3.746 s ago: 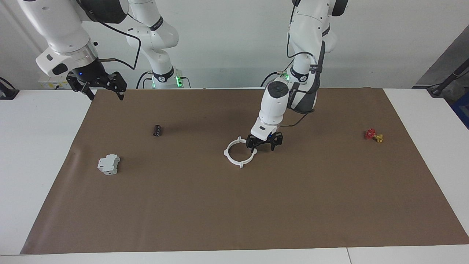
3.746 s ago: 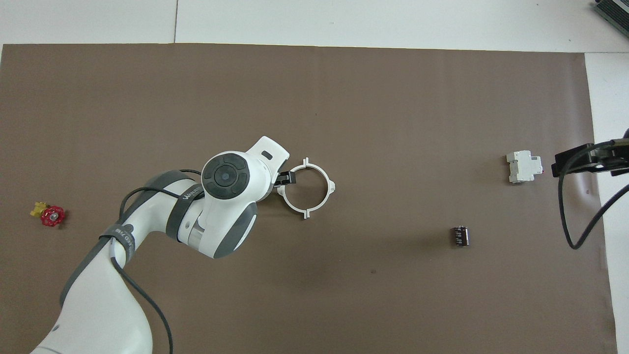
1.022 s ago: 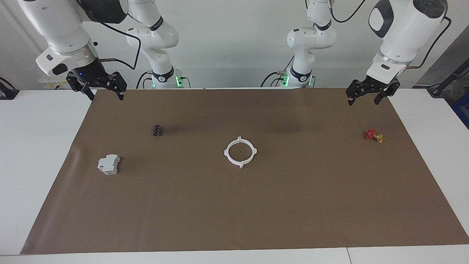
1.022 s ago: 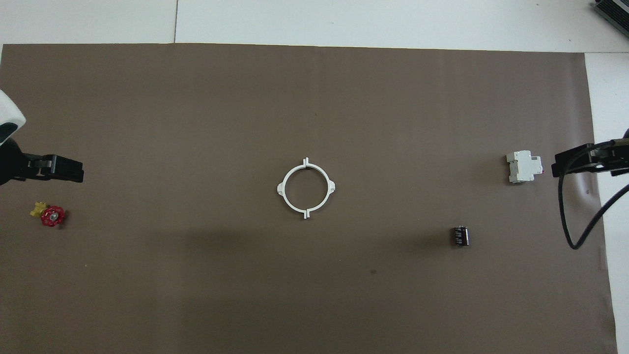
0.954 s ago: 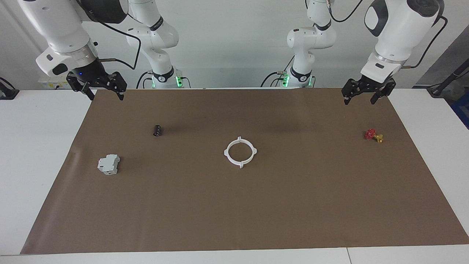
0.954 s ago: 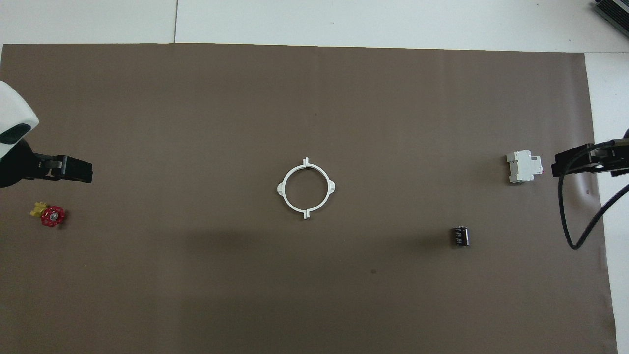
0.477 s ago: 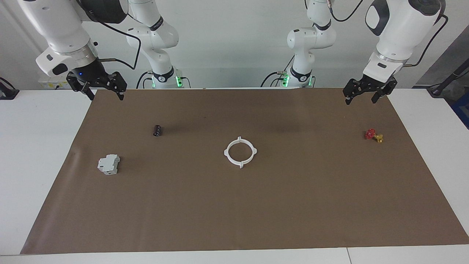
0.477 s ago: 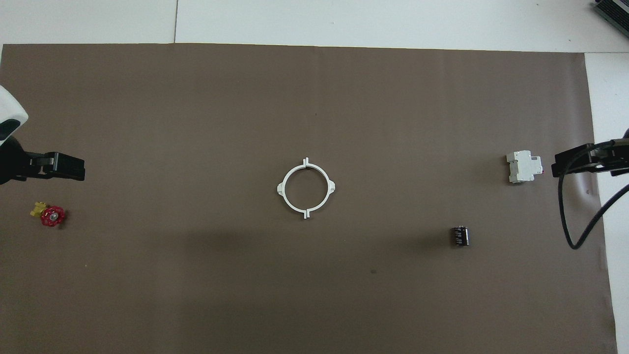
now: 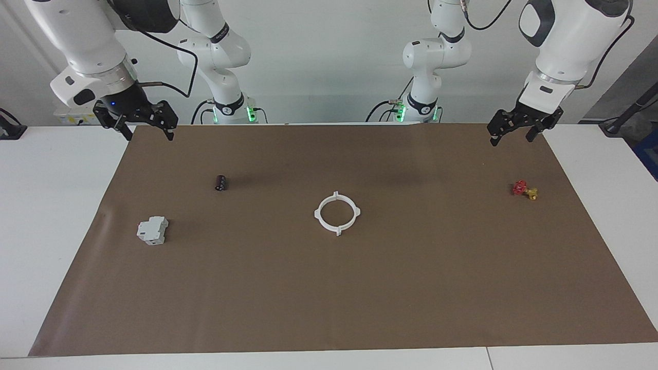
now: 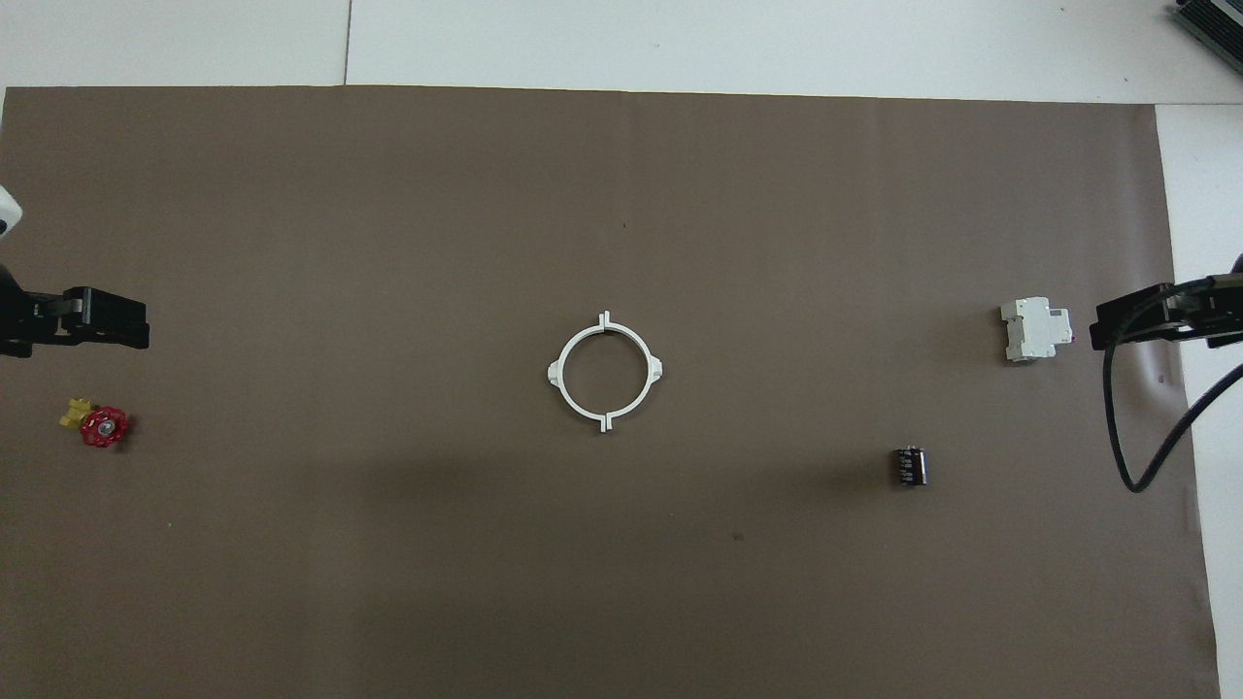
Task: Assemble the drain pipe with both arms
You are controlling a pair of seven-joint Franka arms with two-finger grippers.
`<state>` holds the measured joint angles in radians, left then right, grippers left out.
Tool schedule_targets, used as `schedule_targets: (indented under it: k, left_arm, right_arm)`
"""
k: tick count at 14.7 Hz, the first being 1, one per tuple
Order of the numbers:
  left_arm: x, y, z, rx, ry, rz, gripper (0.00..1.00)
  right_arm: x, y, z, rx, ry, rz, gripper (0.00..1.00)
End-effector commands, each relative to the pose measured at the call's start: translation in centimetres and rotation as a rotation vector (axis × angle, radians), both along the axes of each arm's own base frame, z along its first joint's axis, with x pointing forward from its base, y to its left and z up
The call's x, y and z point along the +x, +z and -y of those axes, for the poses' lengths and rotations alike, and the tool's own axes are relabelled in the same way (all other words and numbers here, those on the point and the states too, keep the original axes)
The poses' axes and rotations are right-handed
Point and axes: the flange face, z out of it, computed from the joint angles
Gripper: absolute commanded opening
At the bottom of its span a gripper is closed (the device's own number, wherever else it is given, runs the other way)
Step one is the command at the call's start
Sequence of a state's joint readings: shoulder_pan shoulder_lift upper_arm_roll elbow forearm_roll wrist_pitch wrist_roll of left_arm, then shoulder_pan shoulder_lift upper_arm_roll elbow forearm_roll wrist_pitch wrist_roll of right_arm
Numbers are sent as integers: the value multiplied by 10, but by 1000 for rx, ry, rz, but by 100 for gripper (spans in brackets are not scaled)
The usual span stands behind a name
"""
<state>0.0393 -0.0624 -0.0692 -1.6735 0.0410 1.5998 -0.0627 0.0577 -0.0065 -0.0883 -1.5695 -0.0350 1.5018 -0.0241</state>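
Note:
The drain pipe (image 9: 338, 229) lies flat in the middle of the brown mat as one closed white ring with four little tabs; it also shows in the overhead view (image 10: 558, 372). Nothing touches it. My left gripper (image 9: 511, 139) is open and empty, raised over the mat's side edge at the left arm's end, and shows at the edge of the overhead view (image 10: 107, 320). My right gripper (image 9: 149, 134) is open and empty, raised over the mat's side edge at the right arm's end, and also shows in the overhead view (image 10: 1131, 320). The right arm waits.
A grey-white boxy block (image 9: 152, 230) and a small black cylinder (image 9: 220, 182) lie toward the right arm's end. A small red and yellow valve (image 9: 524, 190) lies toward the left arm's end. The brown mat (image 9: 329, 298) covers most of the white table.
The left gripper, which was down at the ring, has let go and drawn back up to the left arm's end. It has shifted slightly in the last second. The ring has not moved.

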Motion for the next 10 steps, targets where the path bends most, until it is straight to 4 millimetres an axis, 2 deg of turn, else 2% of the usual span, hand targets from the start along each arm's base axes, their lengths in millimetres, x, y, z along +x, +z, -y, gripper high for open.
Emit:
schedule_targets:
  k: [1, 6, 10]
  left_arm:
    - [7, 7, -7, 1, 8, -23, 100]
    - [3, 10, -10, 0, -21, -1, 100]
    - [4, 14, 1, 2, -48, 18, 100]
  right_arm:
    - [-3, 1, 3, 8, 15, -5, 100]
    - [-3, 1, 3, 6, 17, -5, 100]
    - [-3, 1, 3, 8, 17, -5, 100]
